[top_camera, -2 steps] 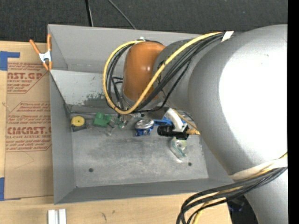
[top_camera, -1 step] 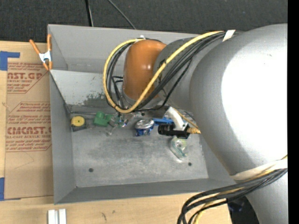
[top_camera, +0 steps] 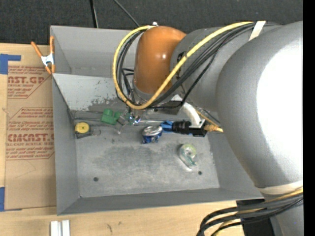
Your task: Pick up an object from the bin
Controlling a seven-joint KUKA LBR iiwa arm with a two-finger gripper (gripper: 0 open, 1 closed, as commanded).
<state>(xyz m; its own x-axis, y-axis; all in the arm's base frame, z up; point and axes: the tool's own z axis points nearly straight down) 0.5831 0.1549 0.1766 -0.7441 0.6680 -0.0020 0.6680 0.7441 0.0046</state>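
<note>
My gripper (top_camera: 132,118) reaches down at the back of the bin, its tip showing just below the orange cover. A small green block (top_camera: 110,116) lies directly to its left, close to or touching the tip. A crumpled blue and silver piece (top_camera: 152,133) lies just to the right and in front of the tip. Behind that piece, a blue and black tool (top_camera: 178,127) stretches off to the right.
A yellow round thing (top_camera: 81,128) on a dark strip lies near the left wall. A clear plastic piece (top_camera: 188,154) lies right of centre. A white piece (top_camera: 194,116) sits under the arm. The arm covers the bin's back right.
</note>
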